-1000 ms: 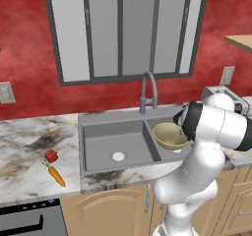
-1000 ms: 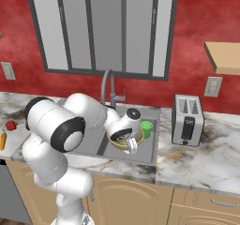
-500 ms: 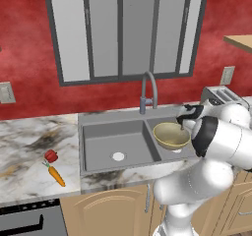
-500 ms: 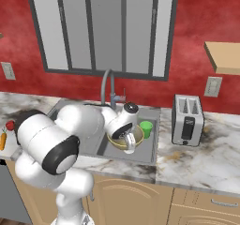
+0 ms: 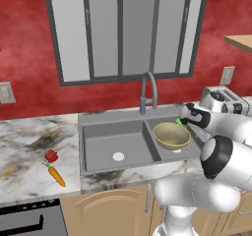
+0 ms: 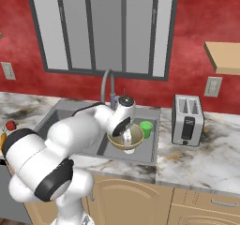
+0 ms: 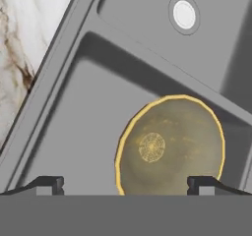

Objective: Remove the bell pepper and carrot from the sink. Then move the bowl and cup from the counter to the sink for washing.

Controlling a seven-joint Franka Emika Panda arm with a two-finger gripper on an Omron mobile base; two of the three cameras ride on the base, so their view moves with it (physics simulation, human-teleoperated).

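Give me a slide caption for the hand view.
Open gripper above the wide olive-yellow bowl lying in one basin of the grey metal sink.

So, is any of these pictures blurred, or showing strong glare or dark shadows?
Left base view: sharp, flat light, soft shade inside the sink. Right base view: no glare on the toaster. Hand view: the bowl looks slightly soft, with coarse texture.

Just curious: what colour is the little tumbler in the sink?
Bright green; the small handleless cup shows best in the right base view.
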